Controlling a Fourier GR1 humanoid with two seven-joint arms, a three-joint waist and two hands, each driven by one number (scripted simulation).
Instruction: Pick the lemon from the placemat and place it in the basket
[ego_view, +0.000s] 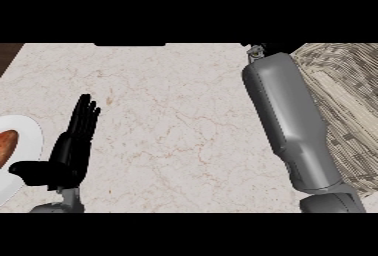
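- The table is pale marble, and no placemat shows anywhere on it from here
- The basket is a big wicker one at the far right, running off the edge of view
- The right arm stretches away from the robot along the basket's near rim, its long axis running almost straight up the view; it is by far the nearer arm to the basket
- The right robot hand is out of sight past the top edge, so I cannot tell whether it is apart or clamped on anything
- The plate, white, sits at the left edge with some orange-brown food on it
- The left robot hand rests just beside the plate, fingers straight and up, holding nothing
- The lemon is nowhere to be seen; my guess is it is either in the hidden right hand or already over the basket
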